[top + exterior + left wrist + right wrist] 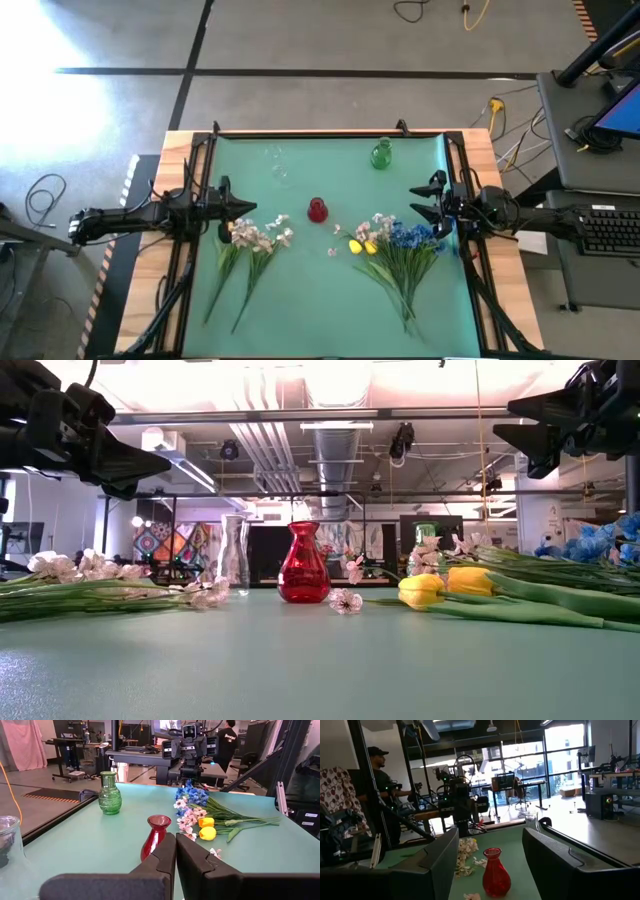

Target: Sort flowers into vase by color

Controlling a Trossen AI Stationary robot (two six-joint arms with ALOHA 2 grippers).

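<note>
Nothing is sorted yet: every flower lies on the worktop (pixel 300 300) (pinkish-white sprays (pixel 258 236) left, yellow tulips (pixel 362 245) and blue flowers (pixel 412 236) right), left gripper (pixel 243 209) closed empty, right gripper (pixel 418 202) parted empty.

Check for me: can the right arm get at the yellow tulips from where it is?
Probably yes. The right gripper hangs open just beside the bunch, and the yellow tulips lie at its far edge, uncovered, with only blue and pinkish-white flowers between.
</note>
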